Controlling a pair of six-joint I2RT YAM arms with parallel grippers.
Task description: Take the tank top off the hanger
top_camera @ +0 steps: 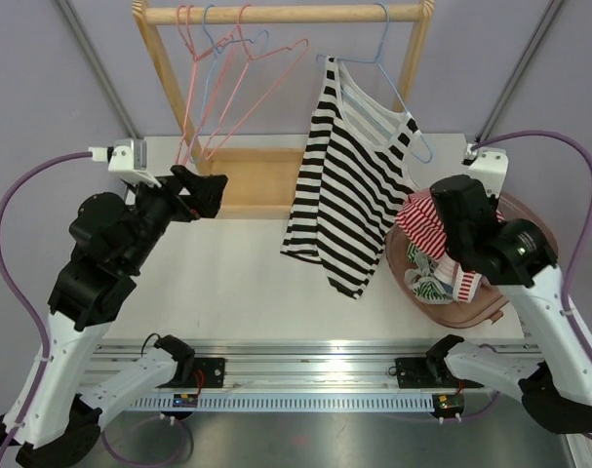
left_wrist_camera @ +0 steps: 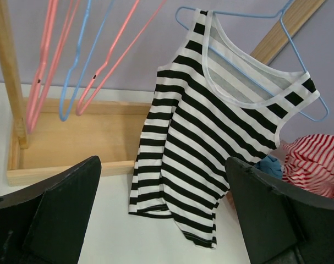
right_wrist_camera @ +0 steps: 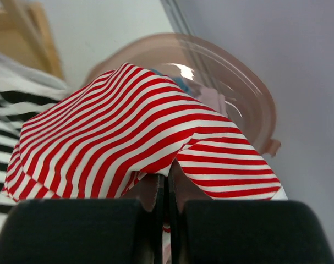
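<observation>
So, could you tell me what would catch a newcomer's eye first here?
The black-and-white striped tank top, hanging mid-frame from the wooden rail, dominates. Next is the red-and-white striped cloth pinched in the right hand over the pink plastic basin on the right.

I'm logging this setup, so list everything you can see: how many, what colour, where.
tank top: one, black-and-white stripes, hanging on the blue hanger
blue hanger: one, on the rack's rail, right of centre
empty hangers: several, pink and blue, left on the rail
rack: one, light wood, back of the table
red-striped garment: one, red and white, over the tub
tub: one, translucent pink, table's right side, holding more clothes
table: one, white, beneath it all
left arm: one, black and white, jaws open
right arm: one, black and white, jaws shut on the red-striped garment
</observation>
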